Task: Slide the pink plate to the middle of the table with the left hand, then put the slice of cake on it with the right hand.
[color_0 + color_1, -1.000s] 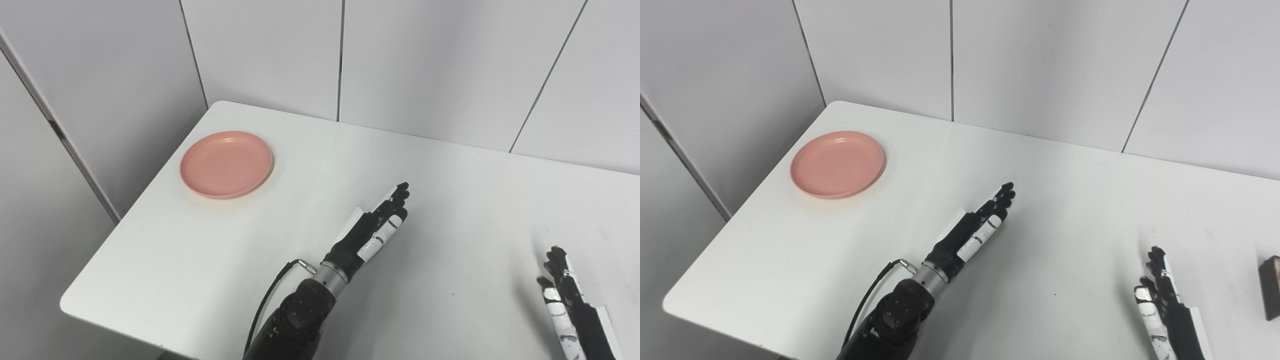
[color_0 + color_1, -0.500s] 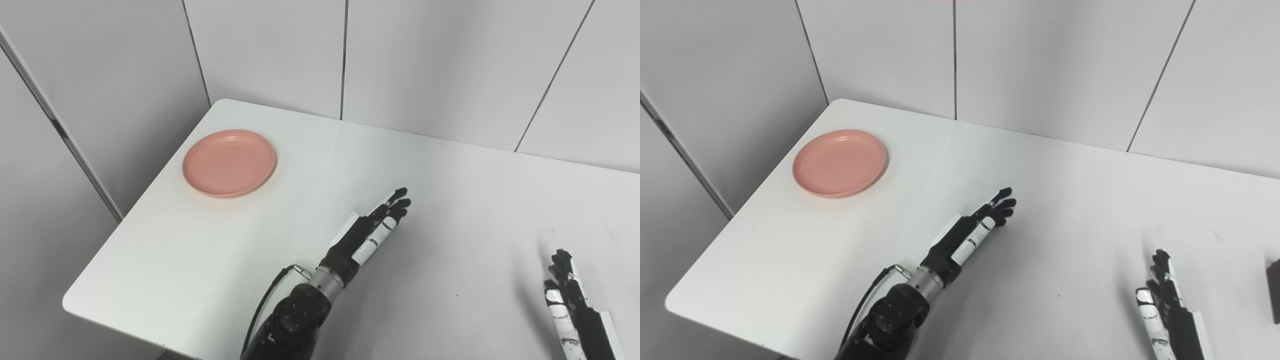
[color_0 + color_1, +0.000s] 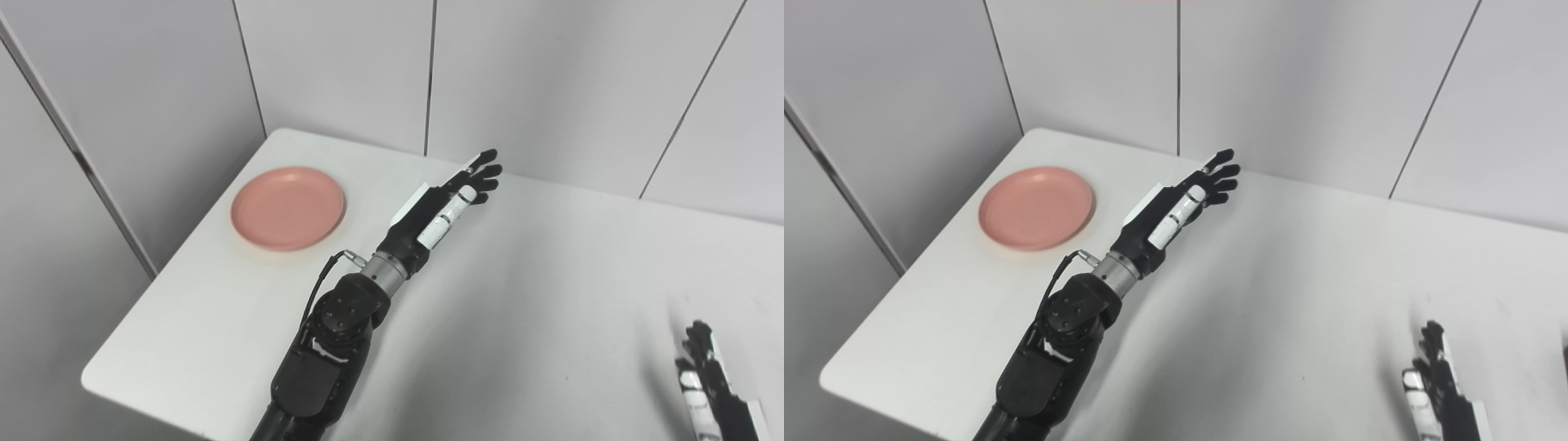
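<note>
Left hand (image 3: 450,196) rose and reached farther back since earlier frame, fingers spread, empty. Pink plate (image 3: 288,207) lay well left on surface (image 3: 551,294). Best: swing left, lower fingertips onto far rim, drag gently.

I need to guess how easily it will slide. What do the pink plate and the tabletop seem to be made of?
The plate looks like matte plastic or melamine: even pink colour, faint speckling, hardly any shine. The table looks like smooth white laminate with a soft sheen, though the frames cannot confirm either.

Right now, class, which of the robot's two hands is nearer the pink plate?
The left hand: it is raised and stretched out just right of the plate, while the right hand stays low at the table's near right.
</note>
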